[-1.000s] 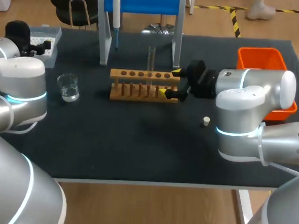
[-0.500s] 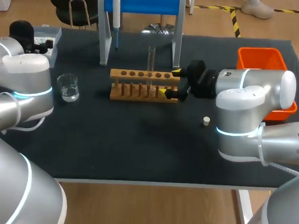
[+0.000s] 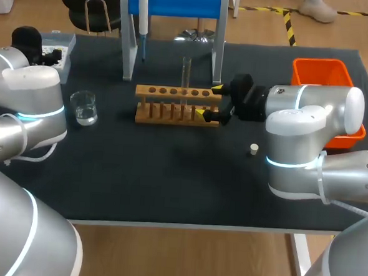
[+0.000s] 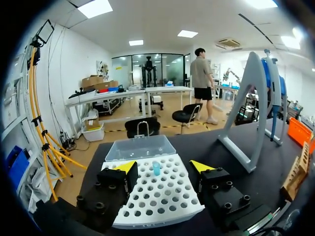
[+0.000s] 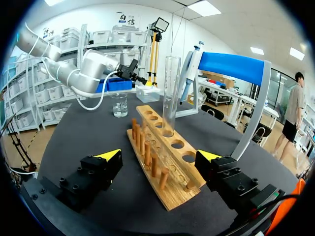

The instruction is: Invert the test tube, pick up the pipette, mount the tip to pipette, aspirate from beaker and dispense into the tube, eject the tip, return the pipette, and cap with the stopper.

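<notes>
Wooden rack (image 3: 168,91) sits mid-way across the table (image 3: 168,187). Test tube (image 3: 186,69) stands upright in the third hole from the rack's right end. Right gripper (image 5: 158,156) is spread wide, one finger on each side of that end; can't tell if they touch. Left gripper (image 4: 162,166) is also wide, holding nothing, hovering over the white tip box (image 4: 162,216) at the far left corner. One blue tip (image 4: 156,168) stands between its fingers. Pipette (image 3: 142,13) hangs on the blue stand (image 3: 180,3) behind the rack. Beaker (image 3: 84,107) is left of the rack, stopper (image 3: 254,149) loose to its right, orange bin (image 3: 323,62) at the right edge.
</notes>
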`<act>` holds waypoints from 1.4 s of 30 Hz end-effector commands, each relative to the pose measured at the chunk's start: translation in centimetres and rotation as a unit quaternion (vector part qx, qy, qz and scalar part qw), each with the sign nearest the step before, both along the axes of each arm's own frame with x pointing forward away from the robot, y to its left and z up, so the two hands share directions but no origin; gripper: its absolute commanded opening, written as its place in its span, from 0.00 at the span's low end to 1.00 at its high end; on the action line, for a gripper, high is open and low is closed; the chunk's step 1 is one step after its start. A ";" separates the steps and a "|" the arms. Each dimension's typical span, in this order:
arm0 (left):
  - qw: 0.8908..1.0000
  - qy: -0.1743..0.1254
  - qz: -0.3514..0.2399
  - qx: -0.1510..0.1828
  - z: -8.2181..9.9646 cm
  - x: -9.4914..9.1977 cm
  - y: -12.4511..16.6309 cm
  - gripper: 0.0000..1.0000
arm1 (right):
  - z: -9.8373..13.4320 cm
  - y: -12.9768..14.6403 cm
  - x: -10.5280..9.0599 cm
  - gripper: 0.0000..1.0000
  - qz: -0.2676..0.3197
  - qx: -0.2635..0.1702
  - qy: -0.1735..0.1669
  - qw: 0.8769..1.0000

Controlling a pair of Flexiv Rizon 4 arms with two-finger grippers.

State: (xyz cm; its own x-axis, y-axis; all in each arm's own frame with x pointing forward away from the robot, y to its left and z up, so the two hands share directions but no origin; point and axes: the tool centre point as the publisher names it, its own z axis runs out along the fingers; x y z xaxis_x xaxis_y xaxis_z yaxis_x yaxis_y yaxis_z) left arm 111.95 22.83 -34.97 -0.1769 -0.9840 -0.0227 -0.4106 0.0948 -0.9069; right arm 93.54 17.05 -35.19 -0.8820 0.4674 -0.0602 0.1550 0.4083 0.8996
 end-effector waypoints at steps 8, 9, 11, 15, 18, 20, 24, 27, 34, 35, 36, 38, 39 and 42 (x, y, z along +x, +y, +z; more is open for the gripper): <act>1.000 0.002 -0.014 0.003 -0.1 1.6 0.9 0.53 | -0.1 0.0 -0.1 1.00 -0.001 0.000 -0.001 1.000; 1.000 0.002 -0.014 0.003 -0.1 1.7 1.0 0.51 | -0.1 0.0 -0.1 1.00 -0.001 0.000 -0.001 1.000; 1.000 0.002 -0.016 0.003 -0.2 2.0 1.1 0.51 | -0.1 0.0 -0.1 1.00 -0.001 0.000 -0.001 1.000; 1.000 0.003 -0.019 0.001 -0.4 2.3 1.1 0.49 | -0.1 0.0 -0.1 1.00 -0.001 0.000 -0.001 1.000; 1.000 0.004 -0.019 0.000 -0.6 2.4 1.1 0.49 | -0.1 0.0 -0.1 1.00 -0.001 0.000 -0.001 1.000; 1.000 0.005 -0.020 -0.001 -0.7 2.5 1.0 0.49 | -0.1 0.0 -0.1 1.00 -0.001 0.000 -0.001 1.000; 1.000 0.006 -0.021 -0.003 -0.9 2.6 1.1 0.49 | -0.1 0.0 -0.1 1.00 -0.001 0.000 -0.001 1.000; 1.000 0.007 -0.022 -0.003 -1.0 2.6 1.1 0.49 | -0.1 0.0 -0.1 1.00 -0.001 0.000 -0.001 1.000; 1.000 0.009 -0.025 -0.003 -1.1 2.7 1.1 0.48 | -0.1 0.0 -0.1 1.00 -0.001 0.000 -0.001 1.000; 1.000 0.009 -0.026 -0.003 -1.1 2.7 1.1 0.48 | -0.1 0.0 -0.1 1.00 -0.001 0.000 -0.001 1.000; 1.000 0.010 -0.026 -0.003 -1.1 2.8 1.1 0.48 | -0.1 0.0 -0.1 1.00 -0.001 0.000 -0.001 1.000; 1.000 0.010 -0.027 -0.003 -1.1 2.8 1.0 0.48 | -0.1 0.0 -0.1 1.00 -0.001 0.000 -0.001 1.000; 1.000 0.010 -0.027 -0.003 -1.1 2.8 1.0 0.48 | -0.1 0.0 -0.1 1.00 -0.001 0.000 -0.001 1.000; 1.000 0.012 -0.028 -0.002 -1.2 2.8 1.0 0.48 | -0.1 0.0 -0.1 1.00 -0.001 0.000 -0.001 1.000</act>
